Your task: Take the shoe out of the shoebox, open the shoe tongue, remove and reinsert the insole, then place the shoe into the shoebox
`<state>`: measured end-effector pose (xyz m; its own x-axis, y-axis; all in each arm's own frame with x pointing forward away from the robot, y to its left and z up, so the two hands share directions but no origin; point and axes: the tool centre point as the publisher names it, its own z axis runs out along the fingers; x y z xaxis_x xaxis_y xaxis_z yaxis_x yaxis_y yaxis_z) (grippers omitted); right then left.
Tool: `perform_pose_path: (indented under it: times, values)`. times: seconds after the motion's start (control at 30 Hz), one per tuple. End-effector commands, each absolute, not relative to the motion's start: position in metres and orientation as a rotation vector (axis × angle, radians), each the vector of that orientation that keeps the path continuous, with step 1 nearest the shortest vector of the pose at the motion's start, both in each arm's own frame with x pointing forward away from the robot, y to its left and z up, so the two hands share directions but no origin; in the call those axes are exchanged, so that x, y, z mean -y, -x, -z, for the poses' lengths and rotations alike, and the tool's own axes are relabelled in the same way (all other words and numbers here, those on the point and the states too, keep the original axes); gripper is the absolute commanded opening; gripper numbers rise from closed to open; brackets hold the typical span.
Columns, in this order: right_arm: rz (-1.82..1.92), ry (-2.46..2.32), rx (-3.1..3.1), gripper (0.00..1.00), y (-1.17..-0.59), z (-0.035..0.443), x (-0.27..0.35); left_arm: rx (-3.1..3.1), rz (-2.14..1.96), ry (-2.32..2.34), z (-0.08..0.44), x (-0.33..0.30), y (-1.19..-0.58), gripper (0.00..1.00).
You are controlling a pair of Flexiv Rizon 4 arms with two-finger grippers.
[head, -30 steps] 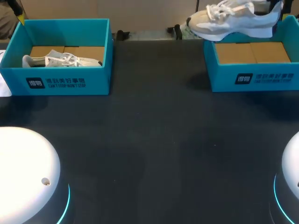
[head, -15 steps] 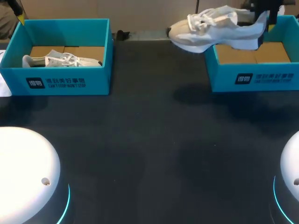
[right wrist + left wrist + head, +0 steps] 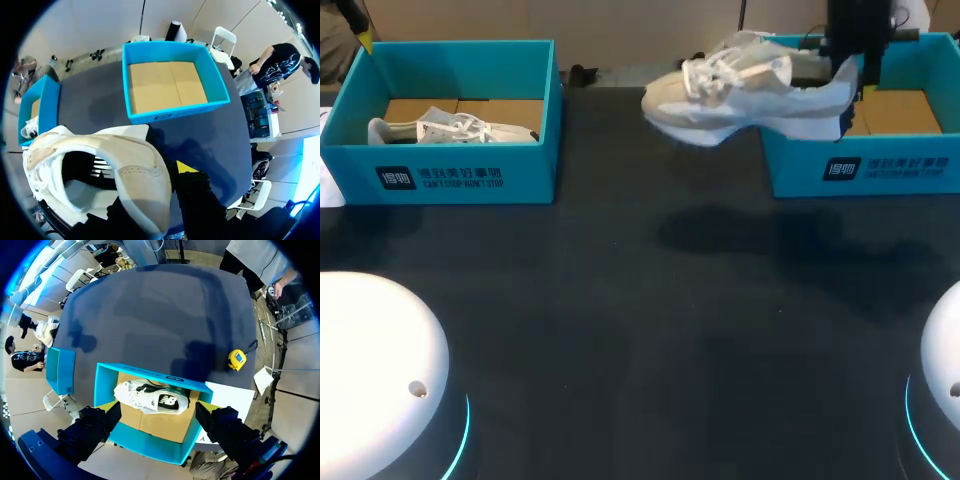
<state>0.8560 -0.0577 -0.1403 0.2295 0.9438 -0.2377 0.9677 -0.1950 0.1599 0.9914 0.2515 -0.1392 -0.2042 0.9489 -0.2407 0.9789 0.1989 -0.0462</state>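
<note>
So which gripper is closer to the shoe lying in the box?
Left. The left gripper hangs open right above the boxed shoe; the right gripper is far across the table, holding the other shoe by its heel.

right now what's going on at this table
The right gripper is shut on the heel of a white shoe and holds it in the air, over the dark table just beside the right shoebox, which is empty. The left shoebox has a second white shoe lying in it, and the left gripper hangs open above that box, touching nothing.
</note>
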Motion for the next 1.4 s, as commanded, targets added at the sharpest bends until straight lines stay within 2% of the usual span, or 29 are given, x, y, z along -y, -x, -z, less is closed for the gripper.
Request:
perform_pose_path:
  times: [0.03, 0.6, 1.4]
  values:
    - [0.160, -2.186, -1.773, 0.00, -0.837, 0.137, 0.038, -2.306, 0.277, -1.872, 0.139, -0.251, -0.991, 1.00]
    - [0.215, -2.198, -1.905, 0.00, -0.769, 0.152, -0.011, -2.306, 0.277, -1.872, 0.139, -0.251, -0.991, 1.00]
    - [0.215, -2.198, -1.905, 0.00, -0.769, 0.152, -0.011, -2.306, 0.277, -1.872, 0.139, -0.251, -0.991, 1.00]
